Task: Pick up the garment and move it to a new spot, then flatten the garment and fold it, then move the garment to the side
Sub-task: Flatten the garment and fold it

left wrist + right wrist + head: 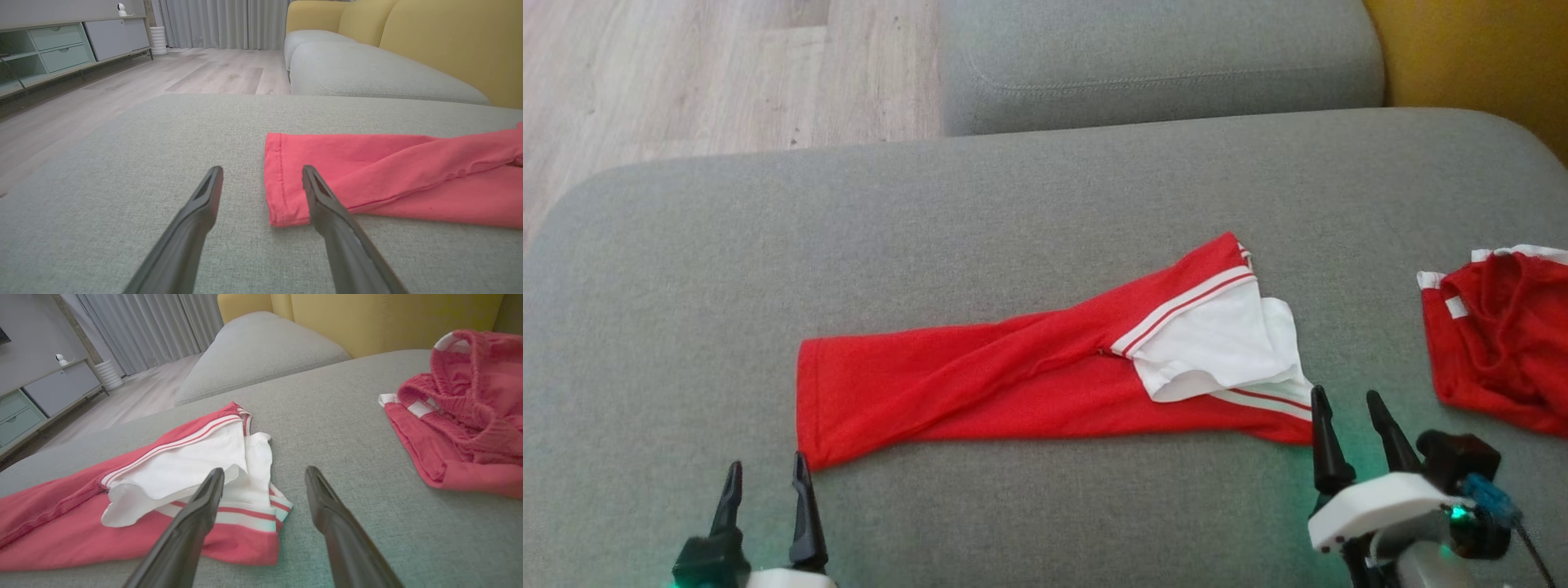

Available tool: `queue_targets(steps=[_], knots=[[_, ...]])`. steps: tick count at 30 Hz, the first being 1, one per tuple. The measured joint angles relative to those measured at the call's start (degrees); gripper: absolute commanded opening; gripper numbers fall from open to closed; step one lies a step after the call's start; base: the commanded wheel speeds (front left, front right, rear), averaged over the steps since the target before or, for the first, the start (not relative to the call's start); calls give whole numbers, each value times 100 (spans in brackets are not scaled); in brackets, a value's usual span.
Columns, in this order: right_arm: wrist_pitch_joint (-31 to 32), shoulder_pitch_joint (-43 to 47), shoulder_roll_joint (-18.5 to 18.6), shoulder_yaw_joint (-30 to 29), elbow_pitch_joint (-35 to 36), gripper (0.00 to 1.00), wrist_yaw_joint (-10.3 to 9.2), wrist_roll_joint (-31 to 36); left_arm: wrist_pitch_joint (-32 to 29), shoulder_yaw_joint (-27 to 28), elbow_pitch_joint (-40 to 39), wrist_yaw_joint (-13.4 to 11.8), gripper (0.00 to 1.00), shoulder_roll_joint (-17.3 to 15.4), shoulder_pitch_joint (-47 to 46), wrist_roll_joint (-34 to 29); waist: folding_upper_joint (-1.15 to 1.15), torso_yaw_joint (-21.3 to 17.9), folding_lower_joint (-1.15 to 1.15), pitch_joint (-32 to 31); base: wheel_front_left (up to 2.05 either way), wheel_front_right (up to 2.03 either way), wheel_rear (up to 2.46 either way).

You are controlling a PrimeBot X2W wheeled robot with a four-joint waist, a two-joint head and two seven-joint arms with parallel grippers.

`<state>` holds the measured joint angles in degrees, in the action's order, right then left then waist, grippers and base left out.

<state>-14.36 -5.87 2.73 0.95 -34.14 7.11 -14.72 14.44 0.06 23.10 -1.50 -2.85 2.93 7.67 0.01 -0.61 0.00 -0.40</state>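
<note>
A red garment [980, 388] with white sleeves and red-striped trim lies folded lengthwise into a long strip across the grey cushion [931, 212]. Its hem end [282, 179] points left, its white sleeve end [184, 469] right. My left gripper [768, 474] stands open just in front of the hem's near corner, one finger [327, 204] overlapping the cloth's edge in the left wrist view. My right gripper [1347, 404] is open by the garment's right end, the left finger [204, 502] over the striped sleeve. Nothing is held.
A second red garment [1503, 335] lies crumpled at the cushion's right edge. Another grey seat cushion [1160, 57] sits behind, with a yellow sofa back [367, 318]. Wooden floor [686, 73] lies beyond the cushion's left edge, and a low cabinet [61, 45] stands farther off.
</note>
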Motion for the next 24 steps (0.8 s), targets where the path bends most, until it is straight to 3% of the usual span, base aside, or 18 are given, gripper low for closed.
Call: queue_targets(steps=[15,20,24], knots=[[131,-1860,7,-407,-1885,100,0,366,0,-499,26,-2,100,8,-324,261,0,405,1,637,0,0,0],[104,-1973,26,-650,-2443,100,0,364,0,-572,41,-55,100,10,-455,356,0,569,1,871,0,0,0],[14,-2148,83,-464,-2581,100,0,137,0,-577,35,-101,100,11,-519,361,0,629,1,982,0,0,0]])
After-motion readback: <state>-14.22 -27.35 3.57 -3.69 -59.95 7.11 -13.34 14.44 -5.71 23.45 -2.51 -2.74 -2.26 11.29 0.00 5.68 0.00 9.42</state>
